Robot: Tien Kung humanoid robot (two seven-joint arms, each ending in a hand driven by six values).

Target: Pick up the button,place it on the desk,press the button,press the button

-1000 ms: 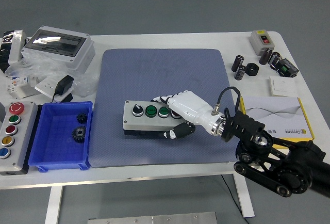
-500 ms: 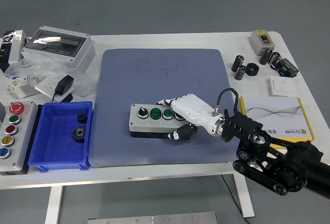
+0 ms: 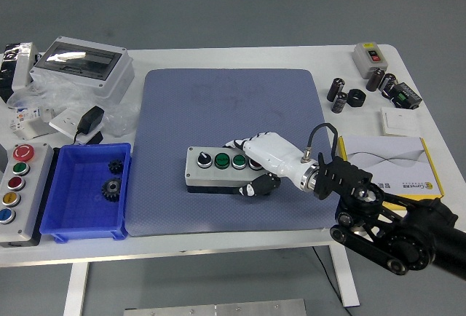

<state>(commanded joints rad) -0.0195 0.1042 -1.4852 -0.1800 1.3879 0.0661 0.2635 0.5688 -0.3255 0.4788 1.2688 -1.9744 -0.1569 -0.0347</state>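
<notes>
A grey button box (image 3: 218,168) with a black knob and two green buttons on top lies on the blue-grey mat (image 3: 218,105), near the mat's front middle. My right hand (image 3: 255,164), white with black fingertips, is wrapped around the box's right end, fingers over the top and thumb under the front edge. The box's rightmost part is hidden by the hand. My black right arm (image 3: 386,221) comes in from the lower right corner.
A blue bin (image 3: 87,218) with gears sits left of the mat, a second button box (image 3: 18,192) at the far left. A grey enclosure (image 3: 84,65) stands at the back left. A yellow-white box (image 3: 382,163), black cylinders (image 3: 342,94) and a switch (image 3: 369,55) are on the right.
My right hand has carried the button box a little to the right and slightly toward the near edge on the mat; between half a second ago and now it barely moved.
</notes>
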